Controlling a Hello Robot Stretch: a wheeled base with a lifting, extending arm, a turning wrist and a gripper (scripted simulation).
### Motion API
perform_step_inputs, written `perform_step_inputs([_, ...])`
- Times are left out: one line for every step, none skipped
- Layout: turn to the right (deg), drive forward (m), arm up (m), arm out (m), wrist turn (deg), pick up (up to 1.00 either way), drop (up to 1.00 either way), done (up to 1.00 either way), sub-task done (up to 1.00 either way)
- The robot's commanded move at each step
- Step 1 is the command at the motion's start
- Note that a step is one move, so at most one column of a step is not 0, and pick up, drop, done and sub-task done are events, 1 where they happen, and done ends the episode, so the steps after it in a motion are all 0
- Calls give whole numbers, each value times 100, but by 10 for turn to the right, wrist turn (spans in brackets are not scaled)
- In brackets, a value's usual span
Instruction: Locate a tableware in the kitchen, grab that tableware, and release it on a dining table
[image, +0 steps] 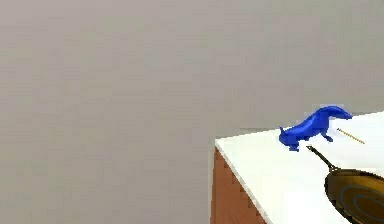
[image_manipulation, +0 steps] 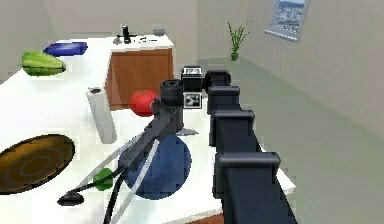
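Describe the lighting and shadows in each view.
Forward view: even, flat light on the grey wall, the white countertop bright, the pan catching light on its rim. Arm side view: the dark arm stands out against the bright countertop; the far wall sits dimmer.

forward: near, faces wall (image: 100, 90) | side: down over arm (image_manipulation: 245, 160) | shared: counter (image: 270, 170)

No text, label, number or sign can be read; unreadable black marks are carried by two white squares (image_manipulation: 171, 91) on the arm (image_manipulation: 240, 150).
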Motion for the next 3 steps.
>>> perform_step_inputs([0, 0, 0, 0, 450, 0, 0, 0, 0])
perform_step_inputs([0, 0, 0, 0, 450, 0, 0, 0, 0])
perform_step_inputs([0, 0, 0, 0, 270, 0, 0, 0, 0])
